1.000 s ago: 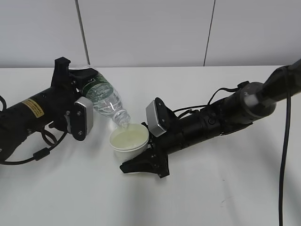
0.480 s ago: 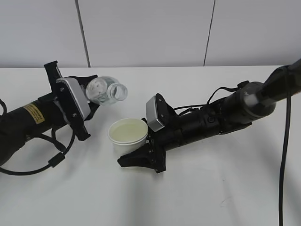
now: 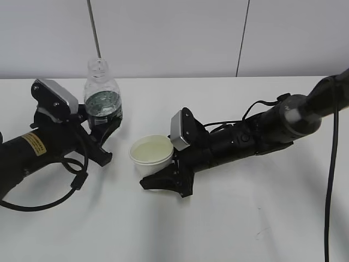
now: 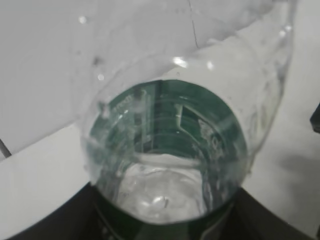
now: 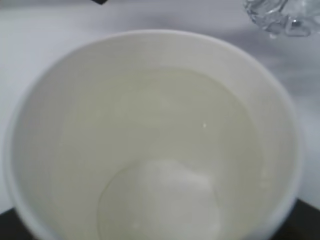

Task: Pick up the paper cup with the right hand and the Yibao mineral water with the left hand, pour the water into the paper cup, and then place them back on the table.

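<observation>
The Yibao mineral water (image 3: pixel 102 98) stood upright in the left hand (image 3: pixel 101 131), whose fingers (image 3: pixel 106 134) were closed around its lower body at the dark green label, toward the rear left of the worktop (image 3: pixel 245 218). The bottle's open neck pointed straight up, and only a little water showed in its bottom in the left wrist view. Whether its base was touching the worktop could not be told.

The paper cup (image 3: pixel 151 155) sat near the middle of the worktop, held by the right hand (image 3: pixel 163 174), whose fingers (image 3: pixel 158 183) clasped its lower wall. The right wrist view looked down into a cup partly filled with clear water (the pale cream inside made the level hard to read). Cup and bottle were apart, with bare worktop between them.

Pouring looked finished, so the step in hand appeared to be setting both things down. To do it well, each should probably be lowered straight, kept level, until the base rests flat before the fingers spread. The cup needs the gentler touch: its thin wall can buckle or tip and spill if the fingers drag on leaving. The nearly empty bottle is light and tall, so a sideways nudge on release could topple it.
</observation>
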